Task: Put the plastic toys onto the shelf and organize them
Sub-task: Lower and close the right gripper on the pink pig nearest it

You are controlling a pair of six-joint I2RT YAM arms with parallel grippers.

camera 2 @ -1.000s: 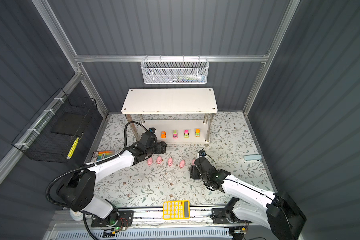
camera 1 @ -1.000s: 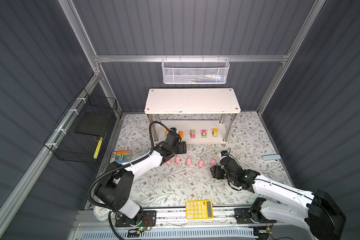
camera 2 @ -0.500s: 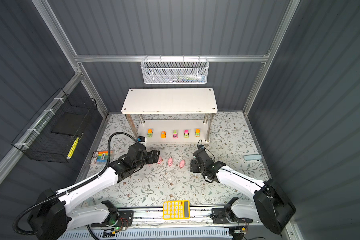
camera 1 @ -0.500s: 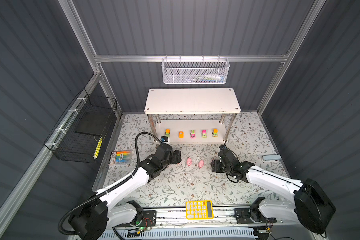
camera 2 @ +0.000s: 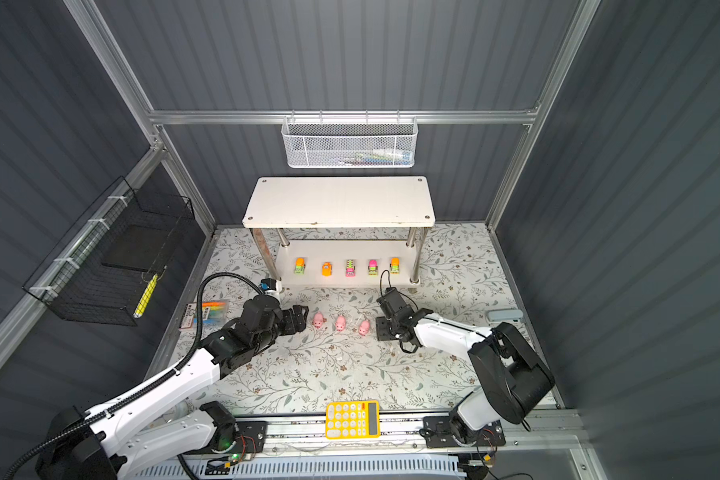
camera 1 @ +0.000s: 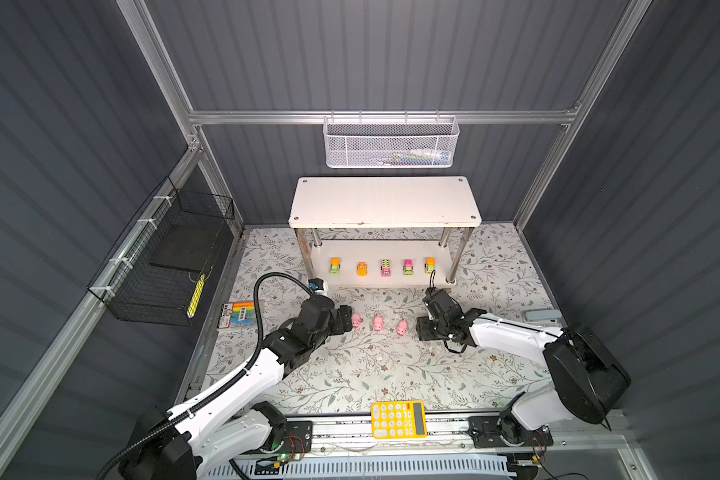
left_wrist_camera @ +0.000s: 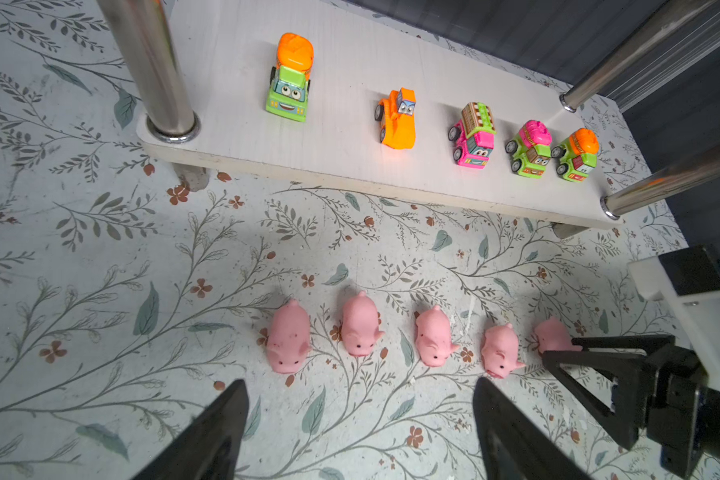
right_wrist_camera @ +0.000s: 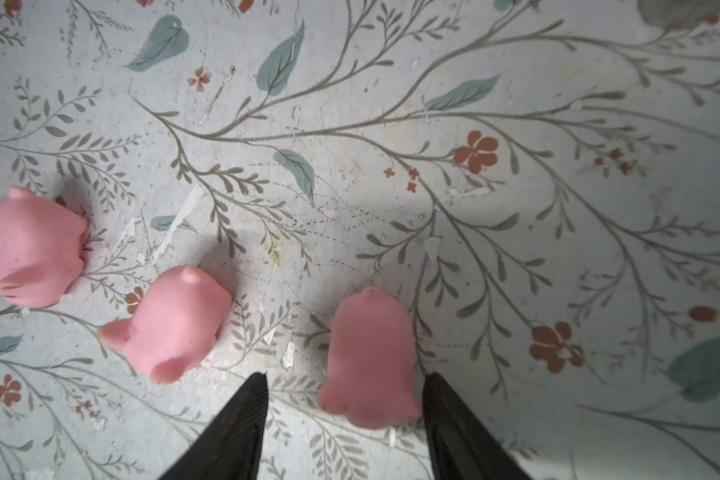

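We have backed our left gripper off the shelf, jaws wide, empty; right of frame centre, our right gripper loosely straddles 1 pink pig, ready to pinch.

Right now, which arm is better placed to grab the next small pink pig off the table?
Right. The right jaws straddle the small pink plastic pig at the row's end; the left jaws stand open with no pig between them.

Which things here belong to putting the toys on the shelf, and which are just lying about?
Job: five pink pigs, five toy vehicles, white shelf.
Lying about: yellow calculator, marker pack, white mesh basket, black wire basket.
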